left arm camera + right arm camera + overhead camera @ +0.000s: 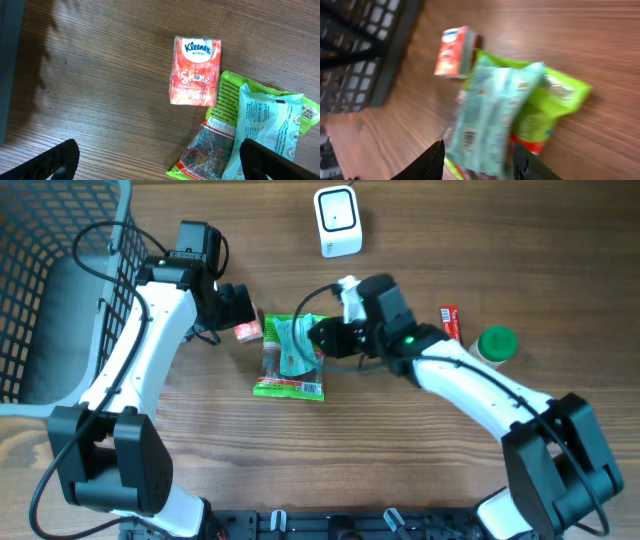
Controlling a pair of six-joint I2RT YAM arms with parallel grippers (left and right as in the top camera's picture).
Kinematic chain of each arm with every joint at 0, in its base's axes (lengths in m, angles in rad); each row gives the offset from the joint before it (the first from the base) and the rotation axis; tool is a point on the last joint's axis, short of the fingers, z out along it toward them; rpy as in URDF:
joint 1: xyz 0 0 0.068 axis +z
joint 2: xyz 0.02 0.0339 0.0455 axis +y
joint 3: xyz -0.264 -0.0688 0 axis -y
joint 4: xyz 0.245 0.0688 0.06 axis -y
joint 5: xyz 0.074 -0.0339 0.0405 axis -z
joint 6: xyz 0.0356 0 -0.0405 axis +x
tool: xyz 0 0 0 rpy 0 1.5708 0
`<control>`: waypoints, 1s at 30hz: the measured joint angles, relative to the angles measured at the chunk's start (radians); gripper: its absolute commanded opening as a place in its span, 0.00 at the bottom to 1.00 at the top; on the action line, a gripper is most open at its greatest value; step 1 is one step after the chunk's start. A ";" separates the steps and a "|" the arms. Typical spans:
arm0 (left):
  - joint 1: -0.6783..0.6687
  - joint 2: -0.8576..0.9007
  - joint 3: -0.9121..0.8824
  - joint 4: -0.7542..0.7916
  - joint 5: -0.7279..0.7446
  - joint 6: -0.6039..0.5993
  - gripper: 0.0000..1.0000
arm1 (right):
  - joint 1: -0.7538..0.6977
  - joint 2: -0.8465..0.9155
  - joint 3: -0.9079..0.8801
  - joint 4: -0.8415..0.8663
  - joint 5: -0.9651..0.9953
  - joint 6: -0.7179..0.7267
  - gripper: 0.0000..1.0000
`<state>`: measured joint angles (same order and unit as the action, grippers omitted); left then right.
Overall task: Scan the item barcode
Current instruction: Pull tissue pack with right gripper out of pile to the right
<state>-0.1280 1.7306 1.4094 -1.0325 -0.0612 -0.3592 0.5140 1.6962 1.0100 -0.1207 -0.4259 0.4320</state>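
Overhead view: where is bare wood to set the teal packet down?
Free: right of the scanner, above the red stick and green-lidded jar; also the near strip below the green packet. Crowded: centre, around the Kleenex pack and teal packet.

Basket point(60, 290) walls off the left edge. Tissue pack point(196, 70) lies just beside the green packet point(225, 120), teal packet point(260, 125) on top; open table point(470, 240) between these and the scanner point(337, 220).

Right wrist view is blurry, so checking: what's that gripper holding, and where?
Cannot be told: the right gripper straddles one end of the teal packet, grip unclear.
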 measured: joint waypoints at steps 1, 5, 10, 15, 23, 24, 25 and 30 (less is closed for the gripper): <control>0.000 0.000 0.000 0.000 0.000 0.000 1.00 | -0.021 0.000 0.006 -0.002 0.000 -0.004 0.45; 0.000 0.000 0.000 0.000 0.000 0.000 1.00 | -0.018 0.004 0.014 -0.003 0.001 -0.019 0.45; 0.000 0.000 0.000 0.001 0.000 0.000 1.00 | 0.013 0.114 0.018 0.048 0.001 -0.039 0.50; 0.000 0.000 0.000 0.000 0.000 0.000 1.00 | 0.067 0.190 0.021 0.130 0.026 -0.051 0.49; 0.000 0.000 0.000 0.000 0.000 0.000 1.00 | 0.101 0.221 0.025 0.140 0.095 -0.060 0.04; 0.000 0.000 0.000 0.000 0.000 0.000 1.00 | 0.100 0.220 0.029 0.137 0.095 -0.061 0.04; 0.000 0.000 0.000 0.000 0.000 0.000 1.00 | 0.101 0.215 0.029 0.135 0.097 -0.060 0.04; 0.000 0.000 0.000 0.000 0.000 0.000 1.00 | 0.023 -0.050 0.032 -0.070 0.106 -0.060 0.04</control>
<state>-0.1280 1.7306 1.4094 -1.0325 -0.0612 -0.3592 0.5373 1.6463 1.0424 -0.1909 -0.3195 0.3717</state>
